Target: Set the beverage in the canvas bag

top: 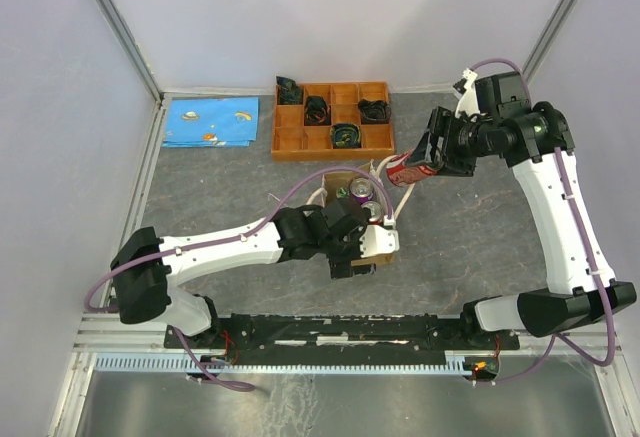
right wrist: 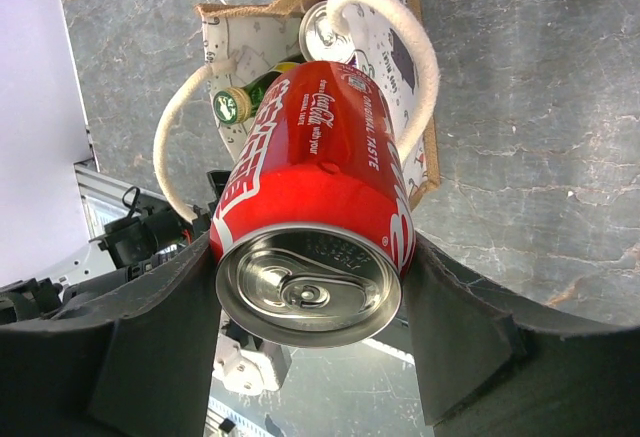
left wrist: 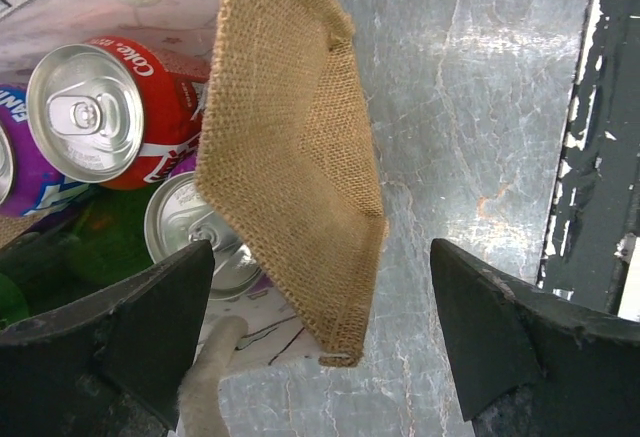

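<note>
Your right tool (right wrist: 310, 257) is clenched on one red aluminium cola can (right wrist: 320, 167), with one finger on each side near the lid end. The long axis of the can runs along the reach of the tool. The silver lid with its pull tab faces back to the wrist camera, and the base points away, toward the small boxy tan burlap bag (left wrist: 290, 127). In the top view the can hangs above the grey marbled tabletop (top: 470, 247), close to the bag at its 2 o'clock side and not inside it, with the base toward 8 o'clock. The body is bright red with white script lettering.

The bag stands in the middle of the tabletop with its mouth open, and it has two cream rope handles (right wrist: 412, 47). Inside it you can count three cans with their lids toward the mouth: a second red cola can (left wrist: 150, 107), a purple can (left wrist: 20, 187), and one can of which mostly the silver lid (left wrist: 205, 237) shows. There is also one green bottle (right wrist: 232, 105).

Your left tool (left wrist: 320, 257) is released and wide open, astride one burlap wall of the bag. One finger is over the cans and the other is outside, above the tabletop.

At 12 o'clock of the bag, one orange wooden compartment tray (top: 300, 154) holds four small dark items. At 10 o'clock lies one blue patterned sheet (top: 210, 122).
</note>
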{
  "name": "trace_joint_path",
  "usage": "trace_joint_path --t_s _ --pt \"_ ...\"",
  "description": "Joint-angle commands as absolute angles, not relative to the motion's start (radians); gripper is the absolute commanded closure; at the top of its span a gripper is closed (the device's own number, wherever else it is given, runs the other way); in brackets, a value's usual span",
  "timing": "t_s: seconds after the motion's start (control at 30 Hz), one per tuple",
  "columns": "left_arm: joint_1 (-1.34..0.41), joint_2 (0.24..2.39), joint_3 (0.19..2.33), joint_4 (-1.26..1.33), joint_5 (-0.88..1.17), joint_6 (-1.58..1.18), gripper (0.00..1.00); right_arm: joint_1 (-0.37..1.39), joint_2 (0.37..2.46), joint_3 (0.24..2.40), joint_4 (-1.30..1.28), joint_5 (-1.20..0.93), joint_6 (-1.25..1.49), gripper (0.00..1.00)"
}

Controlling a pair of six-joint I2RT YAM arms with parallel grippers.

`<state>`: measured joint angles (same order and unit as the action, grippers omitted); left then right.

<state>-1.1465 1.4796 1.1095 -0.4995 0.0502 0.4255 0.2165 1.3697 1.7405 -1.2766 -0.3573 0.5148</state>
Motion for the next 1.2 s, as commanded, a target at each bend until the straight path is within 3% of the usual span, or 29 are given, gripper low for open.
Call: trace_joint_path --t_s 0.0,0.5,1.17 --pt "-1.146 1.461 1.140 -0.477 0.131 0.380 0.06 0.237 1.327 1.754 -1.207 -0.424 0.505 1.00" --pt "-1.190 1.412 1.174 -0.535 0.338 0.372 0.07 0.396 1.366 1.668 -1.184 -0.326 0.515 1.00" --pt "-1.198 1.387 1.164 -0.548 0.376 0.374 0.07 0.531 1.405 1.564 -1.231 -0.182 0.520 1.00"
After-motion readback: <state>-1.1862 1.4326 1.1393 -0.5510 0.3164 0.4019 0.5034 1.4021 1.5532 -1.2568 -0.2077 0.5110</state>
